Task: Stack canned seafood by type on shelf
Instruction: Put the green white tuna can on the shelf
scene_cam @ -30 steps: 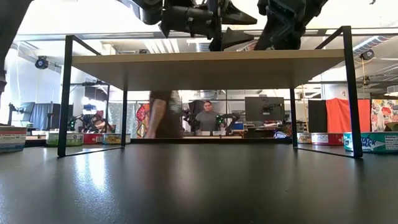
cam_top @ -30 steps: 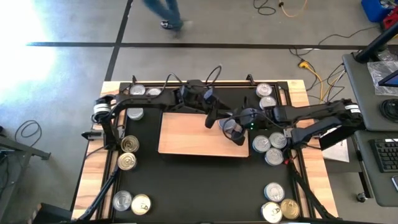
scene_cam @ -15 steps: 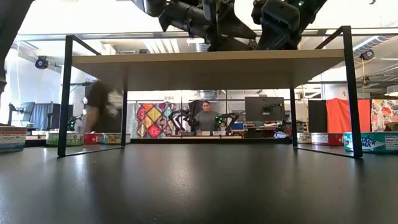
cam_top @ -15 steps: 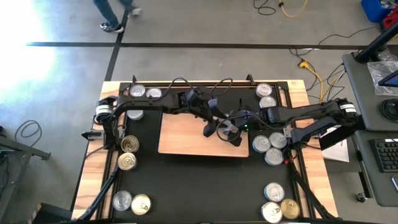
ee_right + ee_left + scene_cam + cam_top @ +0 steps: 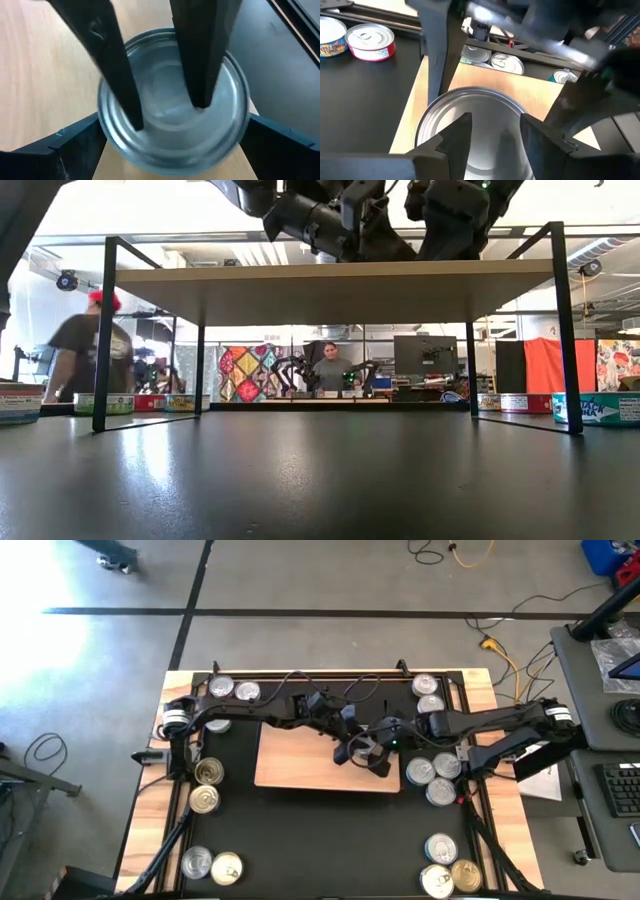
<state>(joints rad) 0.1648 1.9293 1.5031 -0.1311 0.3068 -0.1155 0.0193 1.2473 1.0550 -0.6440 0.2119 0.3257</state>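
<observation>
Tin (image 5: 172, 117) sits on pale shelf (image 5: 290, 755) (black mat (image 5: 330, 830) beneath); right gripper (image 5: 378, 754) spread wide, left gripper (image 5: 352, 744) unclear.

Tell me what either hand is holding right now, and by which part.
Cannot tell: both the left hand and right hand crowd one tin on the shelf.

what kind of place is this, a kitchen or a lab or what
Most likely a robotics lab or workshop. Another pair of robot arms stands on a far bench beside a person, a monitor sits nearby, and cables trail across the concrete floor.
</observation>
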